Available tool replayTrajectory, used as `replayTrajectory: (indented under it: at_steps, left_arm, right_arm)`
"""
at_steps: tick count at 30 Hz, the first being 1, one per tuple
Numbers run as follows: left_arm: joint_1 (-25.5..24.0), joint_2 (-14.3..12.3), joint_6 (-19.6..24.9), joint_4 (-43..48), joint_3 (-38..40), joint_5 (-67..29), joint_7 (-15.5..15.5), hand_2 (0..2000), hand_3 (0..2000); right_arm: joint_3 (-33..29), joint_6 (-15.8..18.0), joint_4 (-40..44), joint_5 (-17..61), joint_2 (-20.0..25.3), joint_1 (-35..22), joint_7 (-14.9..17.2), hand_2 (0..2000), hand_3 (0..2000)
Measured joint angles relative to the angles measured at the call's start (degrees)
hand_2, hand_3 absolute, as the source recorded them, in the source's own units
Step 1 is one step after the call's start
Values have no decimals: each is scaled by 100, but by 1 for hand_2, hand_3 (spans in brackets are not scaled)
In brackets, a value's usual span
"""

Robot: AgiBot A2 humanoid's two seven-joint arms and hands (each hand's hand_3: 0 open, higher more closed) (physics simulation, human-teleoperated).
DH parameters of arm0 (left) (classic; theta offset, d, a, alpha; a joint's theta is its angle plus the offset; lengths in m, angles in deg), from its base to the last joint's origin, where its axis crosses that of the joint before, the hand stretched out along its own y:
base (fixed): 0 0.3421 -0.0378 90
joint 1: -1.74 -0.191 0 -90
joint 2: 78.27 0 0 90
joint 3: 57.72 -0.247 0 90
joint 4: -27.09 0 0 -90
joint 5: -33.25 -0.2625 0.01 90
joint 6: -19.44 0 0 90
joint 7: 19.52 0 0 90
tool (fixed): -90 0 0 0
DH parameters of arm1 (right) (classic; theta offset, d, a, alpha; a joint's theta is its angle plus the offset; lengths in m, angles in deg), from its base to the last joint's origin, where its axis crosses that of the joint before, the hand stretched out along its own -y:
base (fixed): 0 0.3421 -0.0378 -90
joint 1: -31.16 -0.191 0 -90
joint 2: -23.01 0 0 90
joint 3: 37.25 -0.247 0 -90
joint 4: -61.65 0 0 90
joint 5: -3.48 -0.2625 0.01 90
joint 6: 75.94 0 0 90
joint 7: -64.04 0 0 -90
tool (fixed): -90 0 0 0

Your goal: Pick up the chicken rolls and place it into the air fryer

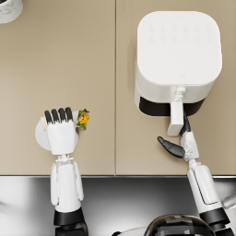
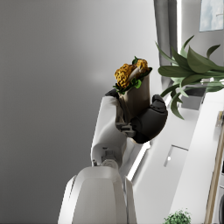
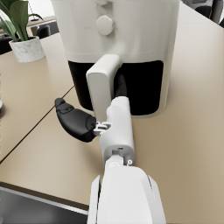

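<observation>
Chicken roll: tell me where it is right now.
In the head view the chicken roll is at left, gripped by the left hand above a white plate.

Two white arms w/ smooth round shells. Left hand (image 1: 61, 131): white back, dark fingers. Right hand (image 1: 182, 144): white back, dark thumb. Black ring at each arm's base. Small metal bits at right wrist.

Air fryer (image 1: 179, 55) upper right on worktop (image 1: 92, 60); plate (image 1: 41, 136) lower left, chicken roll (image 1: 82, 118) at its right; pot (image 1: 9, 9) upper-left corner.
</observation>
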Motion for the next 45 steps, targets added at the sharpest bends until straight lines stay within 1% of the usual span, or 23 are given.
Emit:
replayTrajectory:
  at_steps: [1, 2, 4, 5, 6, 7, 8, 9, 13, 16, 19, 21, 24, 25, 28, 31, 37, 42, 45]
  left_arm:
    - [7, -7, 2, 63, -42, 1, 0, 2000, 2000]
    - [7, -14, 2, 109, -77, 1, 1, 2000, 2000]
    - [3, -27, 4, 184, -152, 1, 2, 2000, 2000]
    - [-12, -33, 4, 224, -195, 1, 3, 2000, 2000]
    - [-39, -37, 3, 268, -265, 1, 3, 2000, 2000]
    - [-71, -40, 3, 315, -357, 1, 3, 2000, 2000]
    - [-94, -45, 3, 357, -453, 1, 3, 2000, 2000]
    - [-97, -55, 4, 387, -557, 2, 3, 2000, 2000]
    - [-16, -126, 8, 471, -899, 2, 2, 2000, 2000]
    - [83, -195, 15, 514, -1066, 3, 3, 2000, 2000]
    - [200, -271, 23, 583, -1210, 754, 6, 2000, 2000]
    - [247, -315, 28, 669, -1295, 1257, 6, 2000, 2000]
    - [292, -376, 34, 810, -1455, 2012, 8, 2000, 2000]
    - [324, -410, 35, 856, -1534, 2193, 8, 2000, 2000]
    - [485, -600, 39, 963, -1819, 2481, 9, 2000, 2000]
    - [697, -838, 41, 966, -2083, 2587, 9, 2000, 2000]
    - [1080, -1242, 43, 691, -2554, 2640, 10, 2000, 2000]
    - [1331, -1520, 44, 369, -2890, 2646, 10, 2000, 2000]
    - [1468, -1672, 45, 160, -3067, 2646, 10, 2000, 2000]
  right_arm:
    - [29, -59, 18, 6, -3, -32, 1, 1361, 327]
    - [58, -187, 24, 11, -12, -55, 1, 2000, 653]
    - [117, -581, 67, 11, -7, -114, 5, 2000, 1307]
    - [154, -697, 105, 11, 3, -146, 8, 2000, 1633]
    - [190, -669, 128, 10, 7, -173, 9, 2000, 1960]
    - [219, -491, 131, 23, -23, -183, 9, 2000, 2000]
    - [250, -283, 107, 33, -110, -188, 8, 2000, 2000]
    - [325, -303, 67, 41, -175, -183, 4, 2000, 2000]
    - [691, -648, -268, 43, -486, -40, 34, 2000, 2000]
    - [968, -678, -613, 31, -852, 113, 51, 2000, 2000]
    - [1324, -494, -949, 24, -1381, 180, 53, 2000, 2000]
    - [1681, -500, -1208, 25, -1852, 157, 50, 2000, 2000]
    - [2297, -367, -1608, 23, -2643, 18, 28, 2000, 2000]
    - [2365, -350, -1763, 21, -2795, 77, 23, 2000, 2000]
    - [2568, -490, -2149, 17, -3146, 245, 23, 2000, 2000]
    - [2786, -686, -2474, 13, -3459, 343, 35, 2000, 2000]
    - [2944, -857, -2957, 6, -3826, 684, 37, 2000, 2000]
    - [2975, -921, -3241, 0, -4012, 942, 39, 2000, 2000]
    - [2999, -891, -3337, -3, -4095, 1016, 39, 2000, 2000]
